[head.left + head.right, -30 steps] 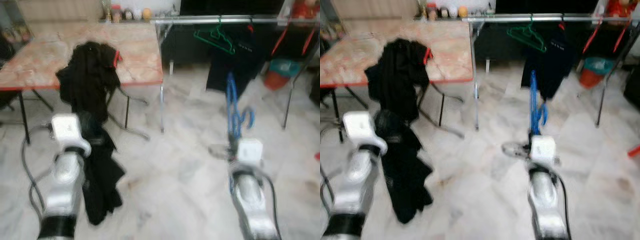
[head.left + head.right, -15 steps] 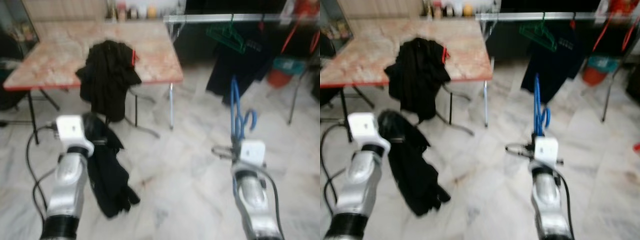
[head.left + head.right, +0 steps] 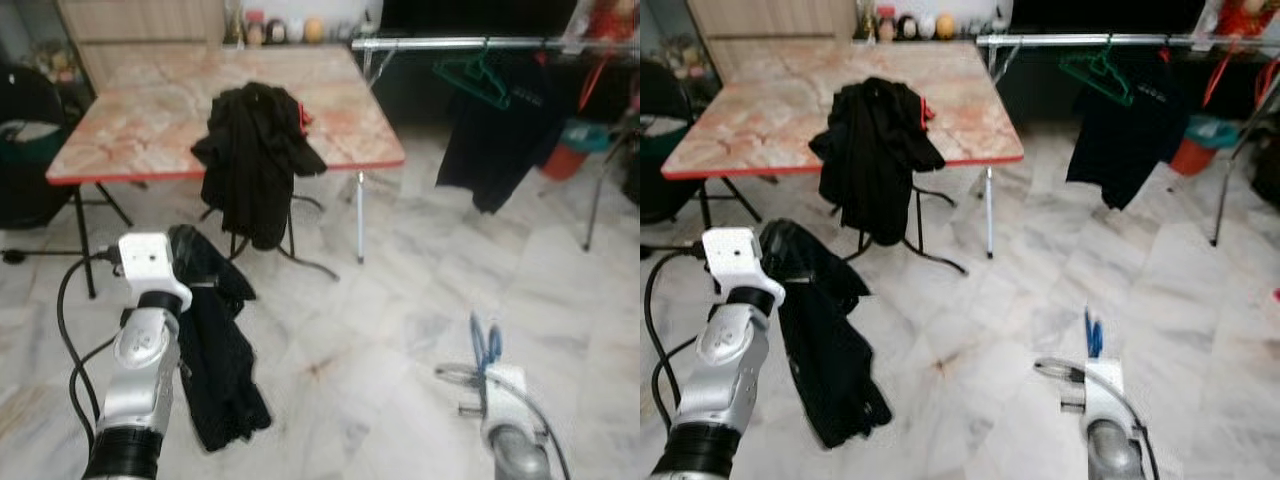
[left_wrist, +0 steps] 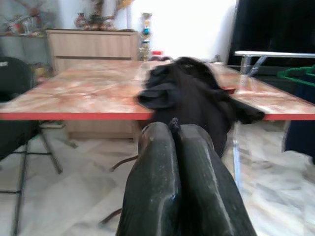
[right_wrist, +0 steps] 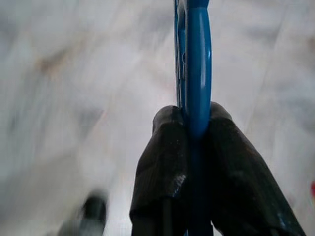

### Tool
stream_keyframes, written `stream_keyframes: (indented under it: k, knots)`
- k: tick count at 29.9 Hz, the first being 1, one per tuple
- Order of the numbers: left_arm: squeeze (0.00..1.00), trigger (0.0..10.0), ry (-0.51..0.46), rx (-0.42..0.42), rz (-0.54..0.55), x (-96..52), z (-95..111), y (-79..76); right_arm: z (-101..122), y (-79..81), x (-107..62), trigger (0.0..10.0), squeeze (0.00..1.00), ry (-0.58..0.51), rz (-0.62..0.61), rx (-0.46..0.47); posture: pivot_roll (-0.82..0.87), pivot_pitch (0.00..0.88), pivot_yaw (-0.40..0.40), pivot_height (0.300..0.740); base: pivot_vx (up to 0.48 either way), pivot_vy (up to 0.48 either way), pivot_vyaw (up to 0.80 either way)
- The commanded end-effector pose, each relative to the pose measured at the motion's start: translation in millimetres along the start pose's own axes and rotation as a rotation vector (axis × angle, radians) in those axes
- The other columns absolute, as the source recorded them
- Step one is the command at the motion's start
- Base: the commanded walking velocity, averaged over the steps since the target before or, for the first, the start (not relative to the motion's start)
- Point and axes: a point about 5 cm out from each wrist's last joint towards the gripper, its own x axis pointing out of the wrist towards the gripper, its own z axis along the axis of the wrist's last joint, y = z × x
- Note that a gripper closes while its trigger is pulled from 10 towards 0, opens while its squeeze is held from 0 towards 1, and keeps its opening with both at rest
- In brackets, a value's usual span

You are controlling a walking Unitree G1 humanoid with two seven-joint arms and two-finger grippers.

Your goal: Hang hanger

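At about five o'clock in the head views, low and near, the right gripper is clenched on a blue hanger. The wrist view shows both black fingers pressed against the hanger's flat plastic bar, whose long axis runs straight out along the fingers, away from the wrist. From the head, the blue hanger stands up from the gripper and points toward twelve o'clock, toward the far rail. It is bright blue, smooth and slim.

At about eight o'clock the left gripper has its fingers pressed together on a black garment, which hangs in loose folds beside the silver arm down toward the floor.

The floor is pale marble-look tile with grey veins. Farther off, toward eleven o'clock, stands a bench with a pinkish stone-pattern top and red edge, on thin metal legs; another black garment is draped over its near edge. At one o'clock, farthest, a metal clothes rail carries a green hanger and a dark shirt. Small jars sit beyond the bench's far end.
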Motion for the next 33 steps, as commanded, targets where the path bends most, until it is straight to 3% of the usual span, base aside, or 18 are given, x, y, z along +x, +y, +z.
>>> stream_keyframes:
  k: [1,8,22,33]
  knots:
    - [0.00,10.0,-0.054,0.027,0.008,2.6,11.3,3.2,-2.8,7.4,-0.3,10.0,0.00,0.022,0.030,-0.034,0.10,0.000,-0.032,0.740,0.000,0.000,0.00]
    - [0.00,10.0,-0.060,-0.013,-0.017,-0.5,14.0,-1.6,-14.0,17.5,-3.6,10.0,0.00,0.052,0.088,0.016,0.10,0.000,-0.033,0.740,0.000,0.000,0.00]
    - [0.00,10.0,-0.079,-0.007,-0.025,1.7,20.4,-2.7,-39.8,16.7,-10.7,10.0,0.00,0.150,0.104,0.026,0.10,0.000,-0.029,0.740,0.000,0.000,0.00]
    - [0.00,10.0,-0.080,0.002,-0.028,2.1,22.0,-3.0,-37.1,23.8,-10.6,10.0,0.00,0.141,0.129,0.006,0.10,0.000,-0.025,0.740,0.239,0.000,0.04]
